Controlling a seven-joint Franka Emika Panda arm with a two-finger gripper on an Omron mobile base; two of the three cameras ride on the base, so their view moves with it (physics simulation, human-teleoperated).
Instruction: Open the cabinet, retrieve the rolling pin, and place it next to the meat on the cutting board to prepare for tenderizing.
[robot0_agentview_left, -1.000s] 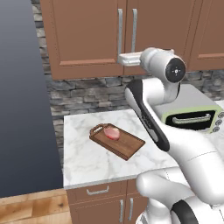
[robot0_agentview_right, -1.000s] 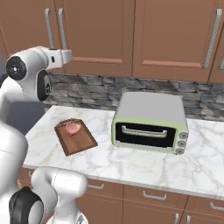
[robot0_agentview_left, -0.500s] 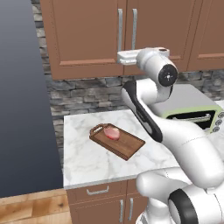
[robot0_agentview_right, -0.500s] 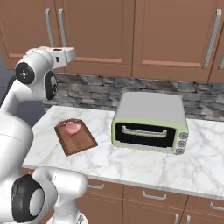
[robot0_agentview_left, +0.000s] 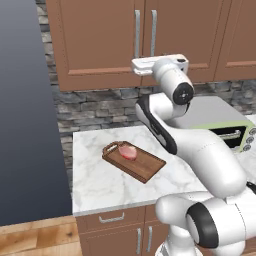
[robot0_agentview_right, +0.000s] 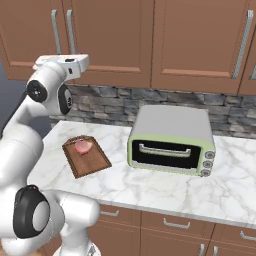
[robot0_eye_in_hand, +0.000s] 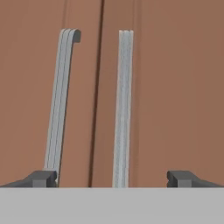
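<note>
The cabinet hangs above the counter with both doors shut. Its two silver bar handles run side by side along the centre seam. My gripper is open just in front of the lower ends of those handles, and its fingertips stand wide apart around the right one only, touching neither. From the base views the hand sits level with the doors' bottom edge. The meat lies on the cutting board on the marble counter below. The rolling pin is hidden.
A pale green toaster oven stands on the counter right of the board. A narrower wall cabinet hangs to the right. The stone backsplash runs behind the counter, and base cabinets with drawers sit below it.
The hand has stayed by the handles' lower ends while the arm's upper joints swung closer to the cabinet. The gripper stays open. Board and meat have not moved.
</note>
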